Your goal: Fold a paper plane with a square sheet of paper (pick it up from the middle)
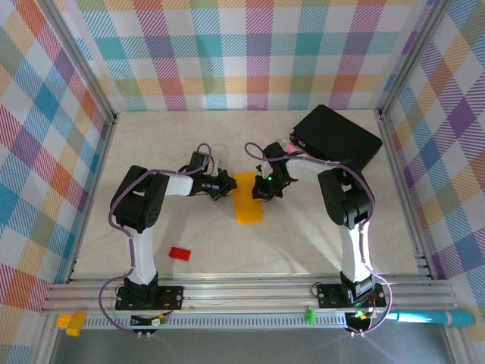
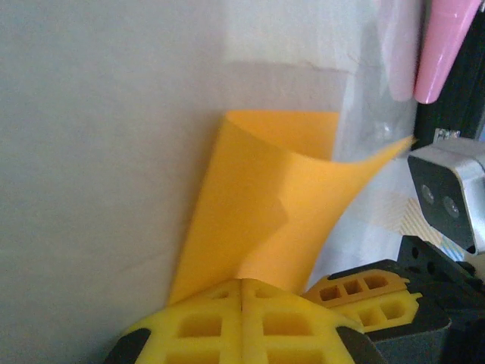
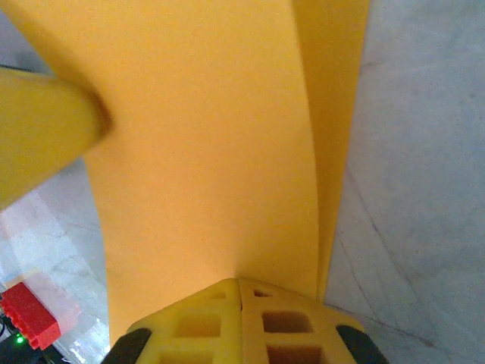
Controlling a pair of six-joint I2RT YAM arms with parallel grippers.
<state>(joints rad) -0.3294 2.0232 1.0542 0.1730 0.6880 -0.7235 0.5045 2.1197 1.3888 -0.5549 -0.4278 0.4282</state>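
The square sheet of paper (image 1: 248,199) is orange-yellow and lies mid-table, bent lengthwise between the two arms. My left gripper (image 1: 225,184) is shut on its left edge. In the left wrist view the paper (image 2: 258,205) curls up and away from the closed yellow fingertips (image 2: 242,292). My right gripper (image 1: 263,188) is shut on the right edge. In the right wrist view the sheet (image 3: 220,144) rises from my closed fingertips (image 3: 241,290), with a second layer folded along its right side. The left arm's yellow finger (image 3: 42,140) shows there too.
A small red block (image 1: 179,253) lies on the table near the left arm's base, also in the right wrist view (image 3: 30,312). A black box (image 1: 337,138) sits at the back right with a pink stick (image 2: 447,45) beside it. Checked walls enclose the table.
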